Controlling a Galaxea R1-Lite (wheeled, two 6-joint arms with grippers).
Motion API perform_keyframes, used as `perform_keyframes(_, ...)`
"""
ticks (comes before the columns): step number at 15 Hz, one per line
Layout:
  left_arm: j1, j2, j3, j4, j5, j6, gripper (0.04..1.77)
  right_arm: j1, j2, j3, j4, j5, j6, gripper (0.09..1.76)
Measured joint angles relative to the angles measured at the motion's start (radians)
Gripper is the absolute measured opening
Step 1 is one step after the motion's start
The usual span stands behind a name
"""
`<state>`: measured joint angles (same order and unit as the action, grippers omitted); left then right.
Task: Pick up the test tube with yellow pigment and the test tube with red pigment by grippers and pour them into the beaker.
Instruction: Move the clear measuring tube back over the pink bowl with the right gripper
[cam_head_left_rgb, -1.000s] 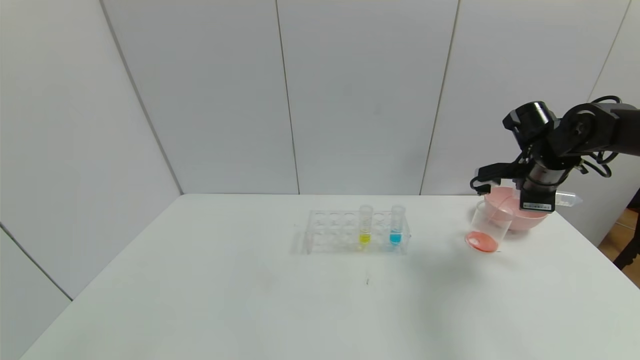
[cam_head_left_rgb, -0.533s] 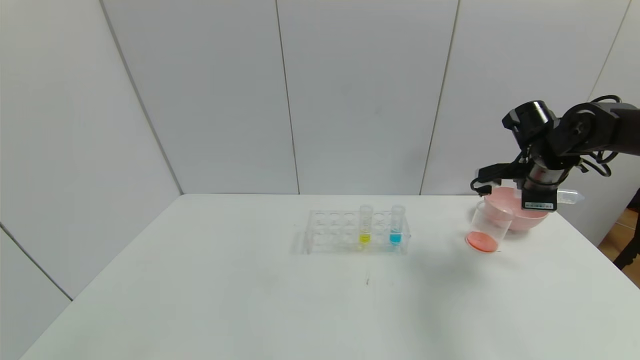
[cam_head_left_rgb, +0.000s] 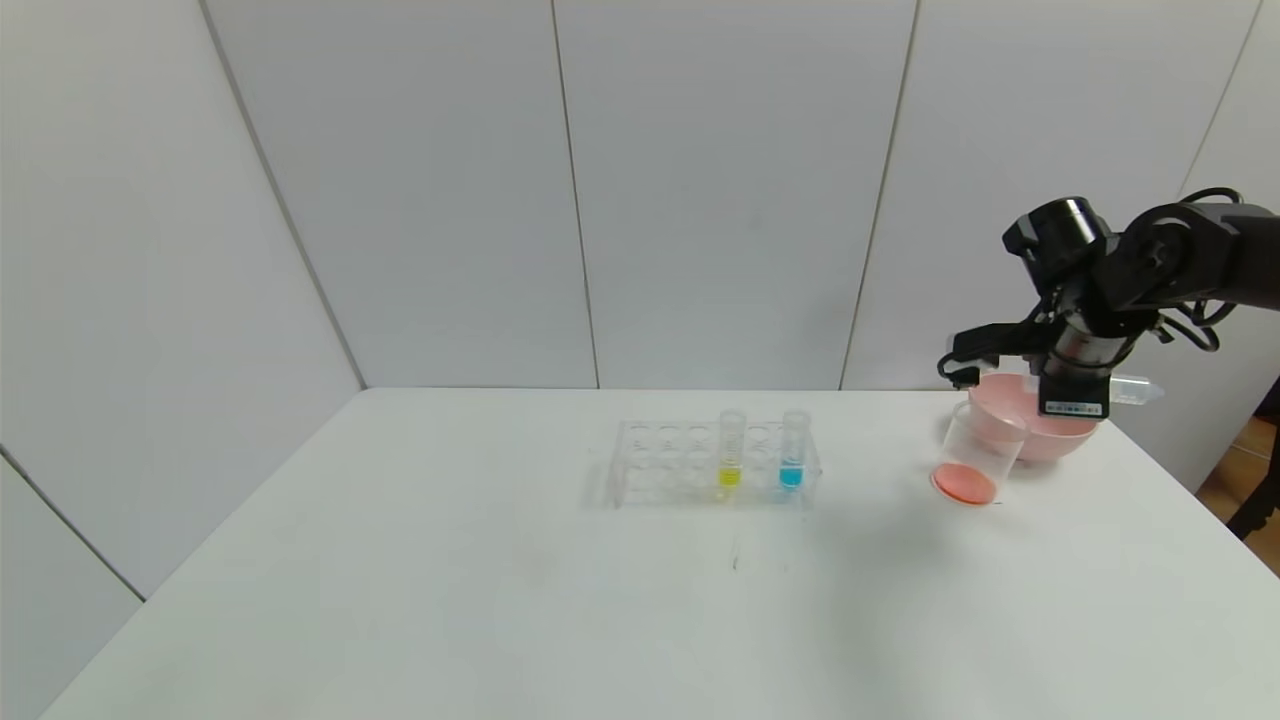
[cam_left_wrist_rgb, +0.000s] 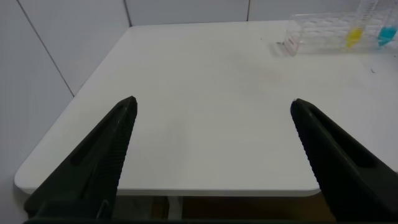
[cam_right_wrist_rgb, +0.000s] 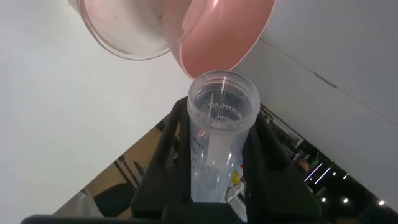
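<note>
The right gripper (cam_head_left_rgb: 1075, 395) holds a tube (cam_head_left_rgb: 1128, 390) sideways over the pink bowl (cam_head_left_rgb: 1030, 432) (beaker (cam_head_left_rgb: 978, 455) beside it).

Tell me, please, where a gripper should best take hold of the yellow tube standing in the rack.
Probably the test tube with yellow pigment by its ridged top, from above: it stands upright, only the upper part clears the clear rack, and the blue tube stands close beside it.

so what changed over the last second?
Right gripper rose slightly over the pink bowl, levelling the emptied test tube it holds. Beaker with red liquid, the rack, yellow tube and blue tube stayed put.
</note>
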<state>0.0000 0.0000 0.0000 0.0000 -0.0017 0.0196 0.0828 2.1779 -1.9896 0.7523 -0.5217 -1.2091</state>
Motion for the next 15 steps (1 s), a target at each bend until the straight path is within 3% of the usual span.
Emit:
perform_keyframes(3,0.000,0.000,0.000,0.000,0.000,0.000,1.76,-0.003,0.000,0.000,0.000,0.042,0.013,0.53)
perform_keyframes(12,0.000,0.000,0.000,0.000,0.000,0.000,1.76,-0.056,-0.027,0.000,-0.045,0.376,0.257,0.53)
perform_keyframes(15,0.000,0.000,0.000,0.000,0.000,0.000,1.76,-0.078,-0.045,0.000,-0.152,0.454,0.356,0.53)
